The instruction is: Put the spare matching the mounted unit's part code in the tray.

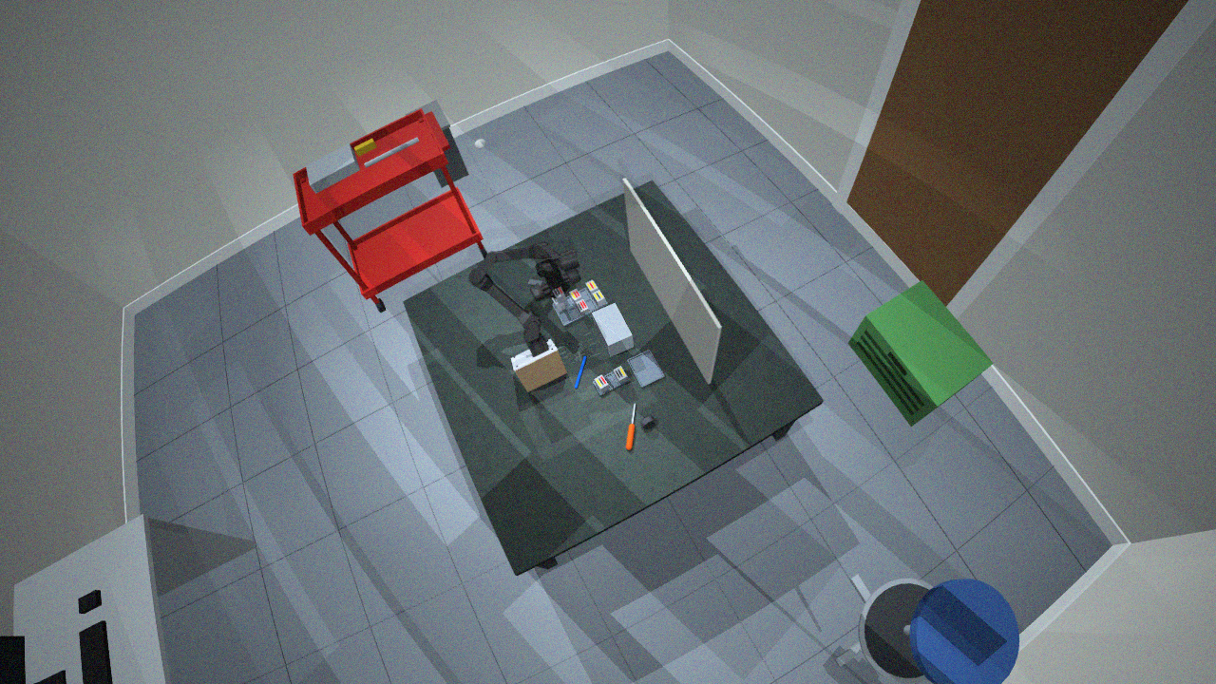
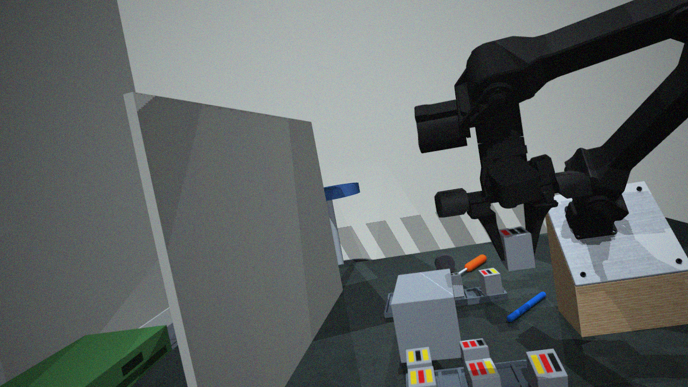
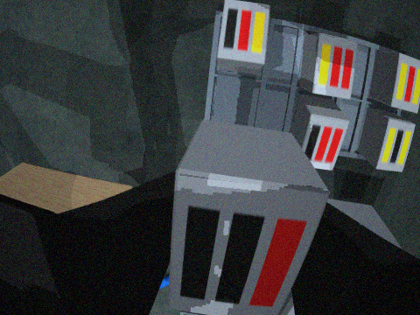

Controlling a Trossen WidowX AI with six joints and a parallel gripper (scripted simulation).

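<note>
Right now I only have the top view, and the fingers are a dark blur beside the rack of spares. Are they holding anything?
Observer: Yes. In the exterior view the fingers are shut on either side of one grey spare.
Operator: Which stripes does it carry?
Observer: The wrist view shows black, black, red across its label.
Operator: Does any other spare by the rack have that same pattern?
Observer: None that the wrist view shows. The five others around the rack each carry yellow or two reds.
</note>
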